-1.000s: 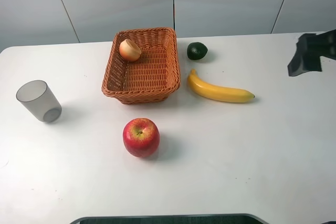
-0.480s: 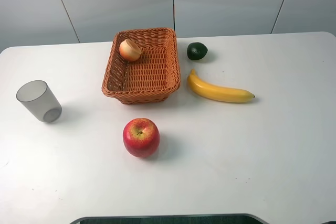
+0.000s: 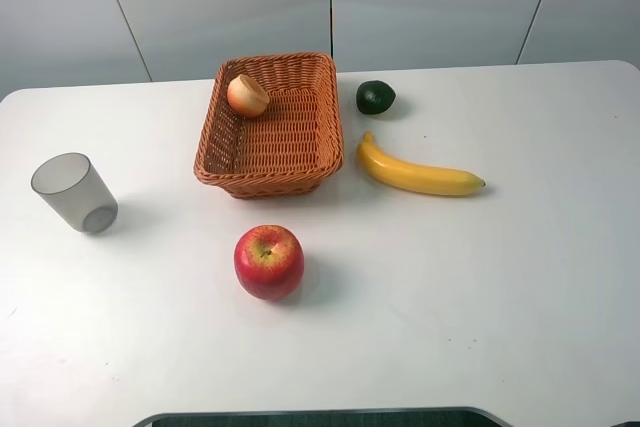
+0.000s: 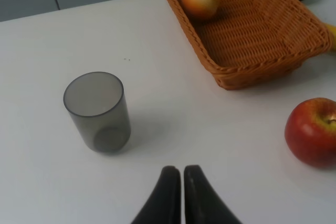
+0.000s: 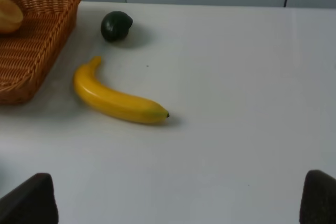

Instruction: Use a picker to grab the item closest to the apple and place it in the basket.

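A red apple [image 3: 268, 261] sits on the white table in front of the woven basket [image 3: 268, 180]. Inside the basket, at its far left corner, lies a pale yellow-orange round fruit [image 3: 247, 95]. To the right of the basket lie a yellow banana [image 3: 415, 174] and, behind it, a dark green avocado [image 3: 375, 97]. Neither gripper shows in the exterior view. In the left wrist view my left gripper [image 4: 182, 174] is shut and empty, hovering near the cup, with the apple [image 4: 313, 131] off to one side. My right gripper [image 5: 176, 198] is open wide, short of the banana [image 5: 116, 99].
A grey translucent cup [image 3: 73, 192] stands upright at the table's left side. The table's front edge and a dark base strip run along the bottom of the exterior view. A grey panelled wall stands behind the table.
About two seconds ago the right arm showed at the right edge of the exterior view. It has since withdrawn out of that view. The objects have not moved.
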You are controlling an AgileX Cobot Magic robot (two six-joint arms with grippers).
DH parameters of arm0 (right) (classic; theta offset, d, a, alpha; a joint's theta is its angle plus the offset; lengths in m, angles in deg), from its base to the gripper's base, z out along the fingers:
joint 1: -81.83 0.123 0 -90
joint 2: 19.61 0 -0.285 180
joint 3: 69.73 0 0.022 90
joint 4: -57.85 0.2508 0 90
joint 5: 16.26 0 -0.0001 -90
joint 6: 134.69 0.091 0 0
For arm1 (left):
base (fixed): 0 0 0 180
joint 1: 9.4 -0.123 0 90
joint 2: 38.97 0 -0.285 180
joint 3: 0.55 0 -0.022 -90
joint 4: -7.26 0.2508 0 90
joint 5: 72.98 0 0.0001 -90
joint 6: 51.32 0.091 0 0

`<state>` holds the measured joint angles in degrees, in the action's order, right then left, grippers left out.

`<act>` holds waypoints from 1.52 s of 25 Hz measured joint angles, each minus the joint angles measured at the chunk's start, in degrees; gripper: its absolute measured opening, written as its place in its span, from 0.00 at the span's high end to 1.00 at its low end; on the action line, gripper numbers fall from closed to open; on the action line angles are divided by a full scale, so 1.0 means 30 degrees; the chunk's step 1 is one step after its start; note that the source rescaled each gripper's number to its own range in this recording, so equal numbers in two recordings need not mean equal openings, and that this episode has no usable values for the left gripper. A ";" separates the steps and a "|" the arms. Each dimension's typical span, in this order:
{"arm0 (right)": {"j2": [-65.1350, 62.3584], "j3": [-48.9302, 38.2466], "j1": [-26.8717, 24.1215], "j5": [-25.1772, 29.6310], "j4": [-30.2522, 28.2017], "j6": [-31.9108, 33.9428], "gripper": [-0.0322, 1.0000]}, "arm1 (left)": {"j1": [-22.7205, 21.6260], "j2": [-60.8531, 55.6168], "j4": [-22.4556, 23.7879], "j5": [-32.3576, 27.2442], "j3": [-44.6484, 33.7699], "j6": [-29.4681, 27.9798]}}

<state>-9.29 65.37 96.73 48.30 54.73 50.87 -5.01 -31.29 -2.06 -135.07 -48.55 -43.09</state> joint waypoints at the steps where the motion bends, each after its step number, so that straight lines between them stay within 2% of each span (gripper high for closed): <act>1: -0.0346 -0.0302 0.0000 0.0000 0.0269 -0.0320 0.00 | 0.0000 0.0000 0.0000 0.0000 0.0000 0.0000; 5: -0.0753 -0.0842 0.0000 -0.0041 0.1317 -0.1552 0.00 | 0.0000 0.0000 0.0000 0.0000 0.0000 0.0000; 9: -0.0768 -0.0957 0.0000 -0.0333 0.1391 -0.2068 0.00 | 0.0000 0.0000 0.0000 0.0000 0.0000 0.0000; 25: -0.0847 -0.0957 -0.0130 -0.0504 0.1391 -0.1576 0.00 | 0.0000 0.0000 0.0000 0.0000 0.0000 0.0000; 34: -0.0847 -0.0957 -0.3809 -0.0538 0.1350 -0.1540 0.00 | 0.0000 0.0000 0.0000 0.0000 0.0000 0.0000; 38: -0.0847 -0.0957 -0.4108 -0.0536 0.1317 -0.1585 0.00 | 0.0000 0.0000 0.0000 0.0000 0.0000 0.0000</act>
<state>-11.83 62.50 84.40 46.69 58.68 46.12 -5.01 -31.29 -2.06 -135.07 -48.55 -43.09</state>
